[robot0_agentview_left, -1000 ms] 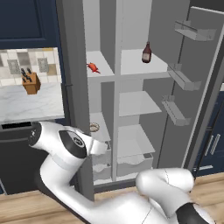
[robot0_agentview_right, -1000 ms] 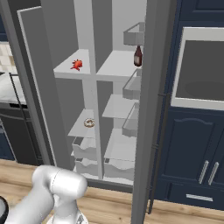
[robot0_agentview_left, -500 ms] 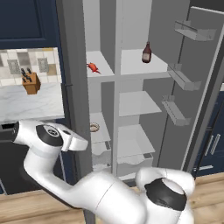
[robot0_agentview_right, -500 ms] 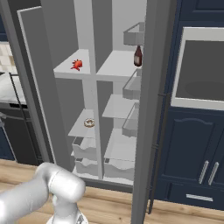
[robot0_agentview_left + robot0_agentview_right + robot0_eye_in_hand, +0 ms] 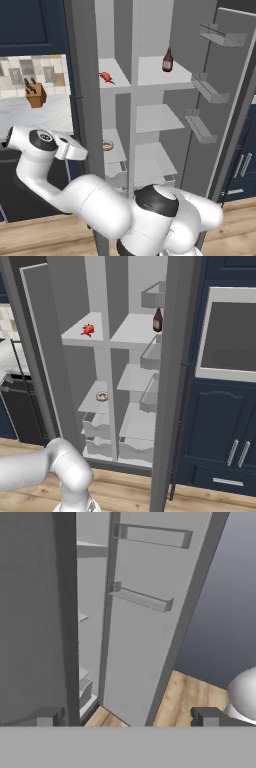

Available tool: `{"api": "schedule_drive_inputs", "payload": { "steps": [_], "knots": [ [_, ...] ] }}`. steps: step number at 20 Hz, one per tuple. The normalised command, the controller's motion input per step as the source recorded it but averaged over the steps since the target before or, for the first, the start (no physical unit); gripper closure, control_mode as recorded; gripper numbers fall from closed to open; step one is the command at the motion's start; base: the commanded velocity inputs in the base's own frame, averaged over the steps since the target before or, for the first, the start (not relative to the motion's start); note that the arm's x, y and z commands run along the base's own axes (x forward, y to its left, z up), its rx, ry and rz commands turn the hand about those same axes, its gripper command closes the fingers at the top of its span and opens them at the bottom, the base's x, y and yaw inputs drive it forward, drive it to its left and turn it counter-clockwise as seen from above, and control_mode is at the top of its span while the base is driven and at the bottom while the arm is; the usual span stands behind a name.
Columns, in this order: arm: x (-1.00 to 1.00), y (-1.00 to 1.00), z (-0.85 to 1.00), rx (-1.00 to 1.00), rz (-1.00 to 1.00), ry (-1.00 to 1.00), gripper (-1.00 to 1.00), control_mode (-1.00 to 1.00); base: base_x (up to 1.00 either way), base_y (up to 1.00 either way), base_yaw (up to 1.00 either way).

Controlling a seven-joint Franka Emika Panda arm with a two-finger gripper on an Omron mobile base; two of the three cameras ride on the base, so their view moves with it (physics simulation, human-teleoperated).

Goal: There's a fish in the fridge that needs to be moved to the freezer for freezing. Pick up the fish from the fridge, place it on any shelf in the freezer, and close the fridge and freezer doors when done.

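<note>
The small red fish lies near the front edge of a high white shelf in the narrower compartment, probably light and slippery, best pinched across its middle by the wide-open jaws.

No readable text, label, brand, number or sign anywhere. Bottle: dark, its label too small to make out. Doors and shelves: plain grey and white, unmarked.
</note>
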Motion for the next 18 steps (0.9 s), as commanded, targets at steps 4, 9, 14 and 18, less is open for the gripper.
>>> {"api": "schedule_drive_inputs", "payload": {
  "steps": [4, 9, 14, 18],
  "knots": [
    [0.37, 0.03, -0.08, -0.03, -0.03, 0.0, -1.0, -1.0, 0.0, 0.0, 0.0],
    [0.2, 0.33, 0.0, -0.02, -0.01, -0.01, -1.0, -1.0, 0.0, 0.0, 0.0],
    [0.14, 0.03, -0.03, -0.05, -0.05, 0.01, -1.0, -1.0, 0.0, 0.0, 0.0],
    [0.23, -0.34, -0.11, -0.04, -0.14, 0.04, -1.0, -1.0, 0.0, 0.0, 0.0]
  ]
}}
